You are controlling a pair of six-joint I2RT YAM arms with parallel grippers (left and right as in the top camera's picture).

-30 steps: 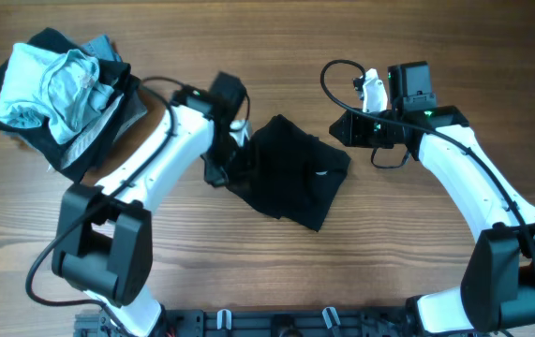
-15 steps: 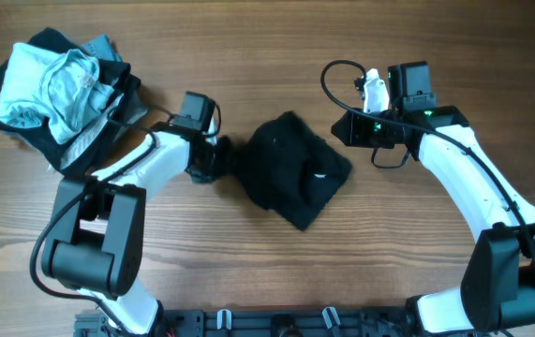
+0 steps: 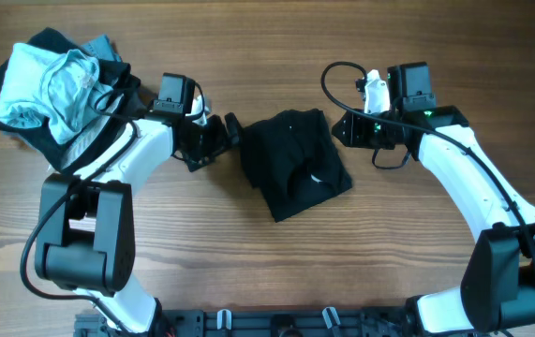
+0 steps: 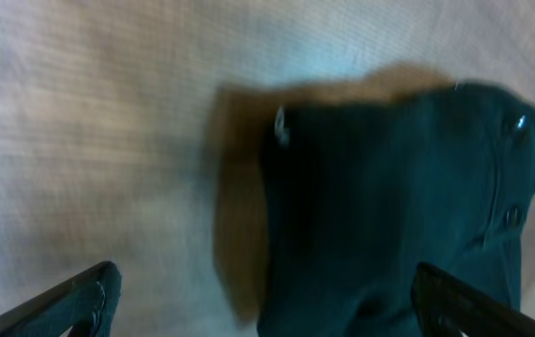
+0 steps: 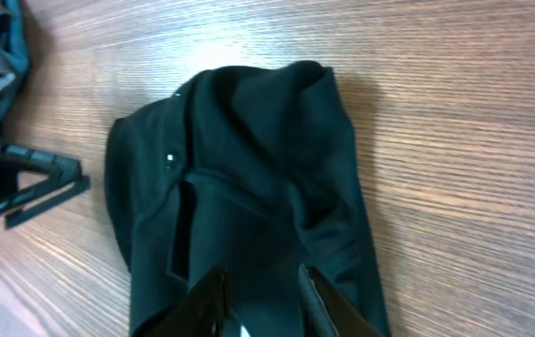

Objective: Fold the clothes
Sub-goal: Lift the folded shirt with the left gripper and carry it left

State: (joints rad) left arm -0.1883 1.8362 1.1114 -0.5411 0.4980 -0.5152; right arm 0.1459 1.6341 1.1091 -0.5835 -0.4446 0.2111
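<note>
The clothes are a black T-shirt lying as a folded bundle in the middle of the table, with a small white tag showing on it. My left gripper stands wide open just left of the shirt, touching nothing. In the left wrist view the shirt lies ahead and right, between widely spread fingertips. My right gripper hovers at the shirt's upper right corner. In the right wrist view its fingers stand a little apart above the dark fabric, with nothing pinched between them.
A heap of other garments, pale blue, grey and black, lies at the table's far left. A black cable loops off the right arm. Bare wood runs along the near side.
My left gripper let go of the shirt, opened wide and drew back to the left. The shirt settled into a tighter bundle. My right arm stayed put, its jaws opening slightly.
</note>
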